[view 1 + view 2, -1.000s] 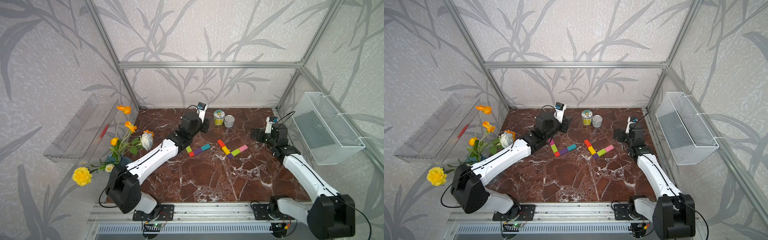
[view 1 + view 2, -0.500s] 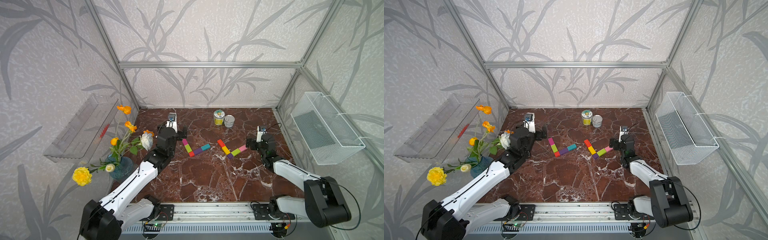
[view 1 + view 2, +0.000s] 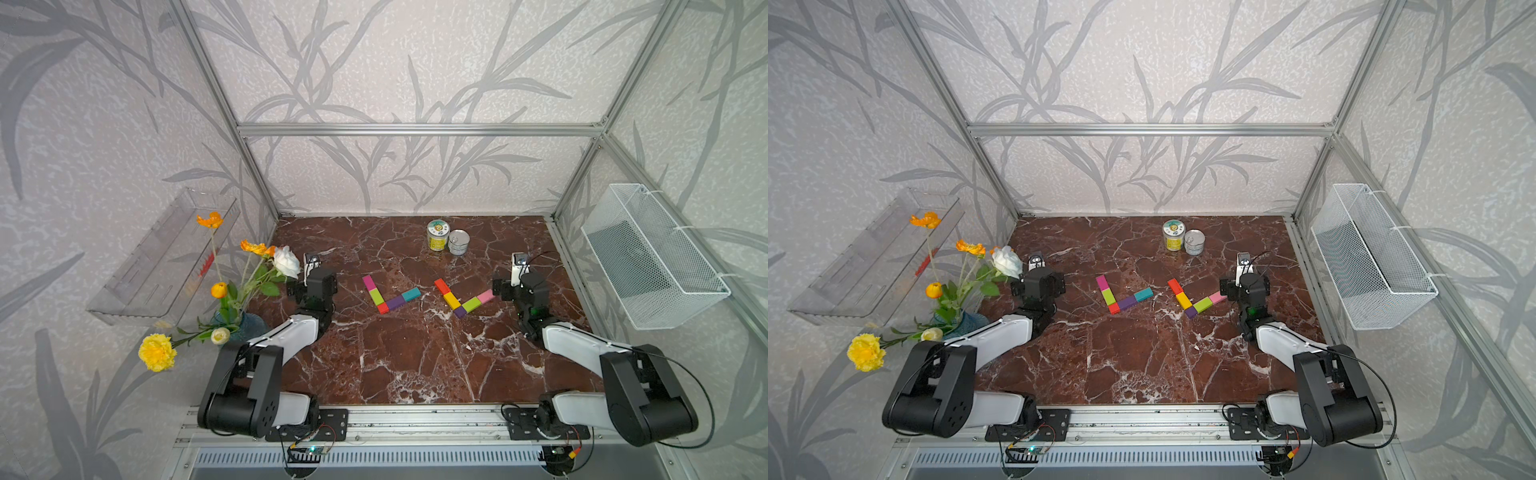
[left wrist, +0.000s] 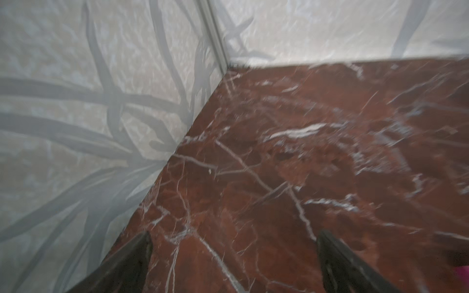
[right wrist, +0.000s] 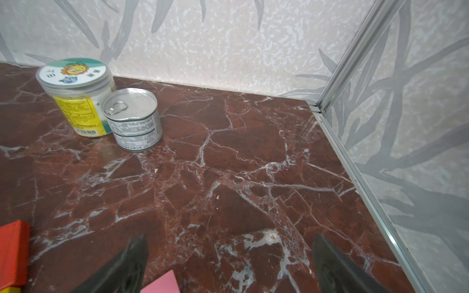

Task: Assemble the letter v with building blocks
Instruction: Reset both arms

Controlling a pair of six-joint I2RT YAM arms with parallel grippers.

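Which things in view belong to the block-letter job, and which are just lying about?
Job:
- left block V: magenta, green, red, purple, teal
- right block V: red, yellow, purple, green, pink

Lying about:
- yellow-labelled can
- silver tin
- vase of flowers
- clear wall tray
- wire basket

The left arm (image 3: 291, 337) and right arm (image 3: 575, 345) are folded low. The left gripper (image 4: 232, 256) is held wide apart and empty, well left of the building blocks (image 3: 411, 294); the right gripper (image 5: 228, 258), equally wide and empty, is held just beside their right end.
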